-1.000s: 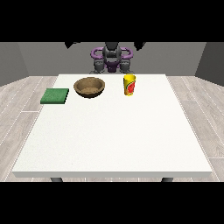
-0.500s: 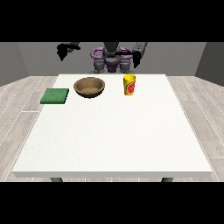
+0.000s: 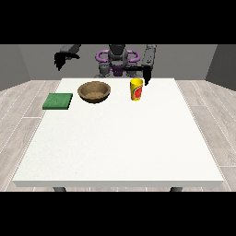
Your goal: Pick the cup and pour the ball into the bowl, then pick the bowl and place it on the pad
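Both hands now lower, finger positions unclear, hand at view's right (image 3: 147,76) near yellow cup (image 3: 136,89) with red mark, brown bowl (image 3: 94,91), contents unclear, green pad (image 3: 58,101).

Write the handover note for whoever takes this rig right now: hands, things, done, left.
Hand at the view's right: in the air beside the yellow cup, holding nothing.
Hand at the view's left: raised off the table's far left corner, holding nothing.
Cup stands upright on the white table, right of the wooden bowl. Green pad lies left of the bowl, nothing on it. The ball is not visible.
Done: nothing.
Left: grasp the cup, pour into the bowl, move the bowl onto the pad.
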Controlling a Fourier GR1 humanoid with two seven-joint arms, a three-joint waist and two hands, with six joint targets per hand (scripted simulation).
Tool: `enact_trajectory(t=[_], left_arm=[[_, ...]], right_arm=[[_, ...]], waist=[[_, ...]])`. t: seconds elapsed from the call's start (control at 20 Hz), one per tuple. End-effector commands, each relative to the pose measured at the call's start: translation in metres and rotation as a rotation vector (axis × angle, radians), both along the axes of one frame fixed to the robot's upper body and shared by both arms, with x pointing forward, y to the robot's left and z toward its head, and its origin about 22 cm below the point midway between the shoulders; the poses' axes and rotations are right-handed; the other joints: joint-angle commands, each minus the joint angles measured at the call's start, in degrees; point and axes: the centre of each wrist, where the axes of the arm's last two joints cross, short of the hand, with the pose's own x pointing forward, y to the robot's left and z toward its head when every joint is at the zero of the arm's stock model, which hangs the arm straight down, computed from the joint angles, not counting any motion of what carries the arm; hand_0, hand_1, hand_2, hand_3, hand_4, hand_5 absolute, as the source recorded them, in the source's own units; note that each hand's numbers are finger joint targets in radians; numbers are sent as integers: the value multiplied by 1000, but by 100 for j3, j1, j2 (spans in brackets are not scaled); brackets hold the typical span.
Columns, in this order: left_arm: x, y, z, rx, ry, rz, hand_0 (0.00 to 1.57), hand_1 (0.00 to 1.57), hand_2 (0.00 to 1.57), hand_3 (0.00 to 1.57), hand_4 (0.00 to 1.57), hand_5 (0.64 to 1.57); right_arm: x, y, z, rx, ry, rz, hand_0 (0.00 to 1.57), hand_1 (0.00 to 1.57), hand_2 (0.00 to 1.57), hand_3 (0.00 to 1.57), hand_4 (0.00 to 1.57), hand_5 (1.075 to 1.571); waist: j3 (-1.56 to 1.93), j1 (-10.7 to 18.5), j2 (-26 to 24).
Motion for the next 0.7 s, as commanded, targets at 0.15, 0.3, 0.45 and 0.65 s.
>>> enact_trajectory(t=[0.15, 0.3, 0.45, 0.65], left_arm=[[19, 1, -32, 5, -18, 69, 0, 0, 0, 0, 0, 1470], [24, 3, -43, 18, -13, 94, 0, 0, 0, 0, 0, 1487], [19, 9, -57, 87, -23, 152, 758, 758, 0, 0, 0, 1453], [9, -6, -67, 218, -1, 191, 1296, 1296, 1571, 1571, 1148, 1561]], right_arm=[[12, -9, 3, 19, -44, 29, 0, 0, 0, 0, 241, 1570], [15, -14, 7, -8, -41, 30, 0, 0, 0, 0, 264, 1569], [13, -30, 23, 2, -107, 70, 0, 0, 0, 0, 271, 1567], [14, -63, 22, 14, -78, 52, 0, 0, 0, 0, 217, 1570]], waist=[[-3, -249, 249], [-3, -290, 306], [-6, -668, 668], [-1, -627, 490]])
